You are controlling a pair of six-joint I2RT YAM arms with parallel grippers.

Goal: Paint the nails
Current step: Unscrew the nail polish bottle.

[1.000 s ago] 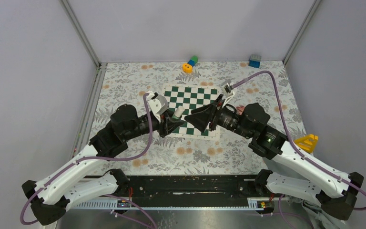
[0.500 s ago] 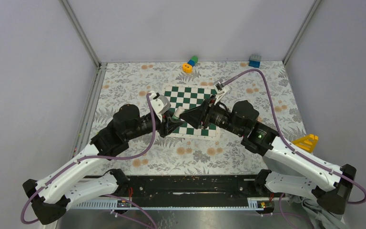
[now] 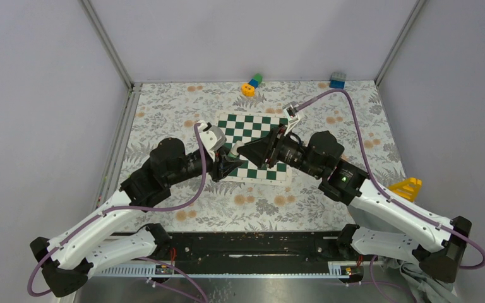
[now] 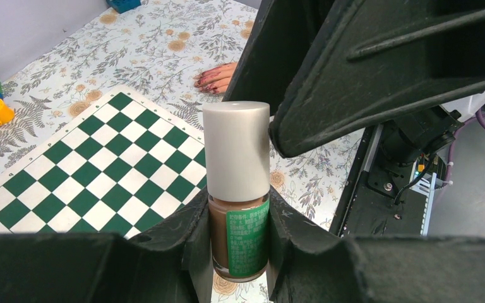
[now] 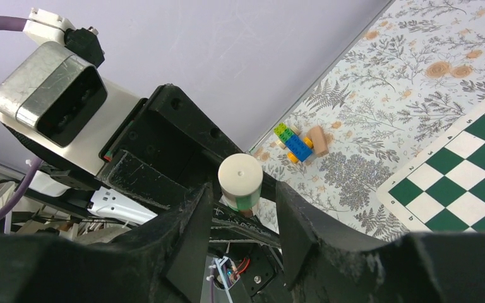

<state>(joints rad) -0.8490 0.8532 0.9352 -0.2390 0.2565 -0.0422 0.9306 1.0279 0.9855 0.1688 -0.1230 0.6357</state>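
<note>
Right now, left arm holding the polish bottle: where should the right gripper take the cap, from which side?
The cap's round side wall, jaws on opposite sides, coming end-on over its flat top. The left gripper clamps the glass bottle below, leaving only the cap free; the right gripper is lined up that way.

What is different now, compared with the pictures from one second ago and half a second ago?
The right claw moved left, toward the left arm; its fingers now stand on either side of the white cap, not yet gripping it. The left claw stayed shut on the polish bottle, and the chessboard did not move.
</note>
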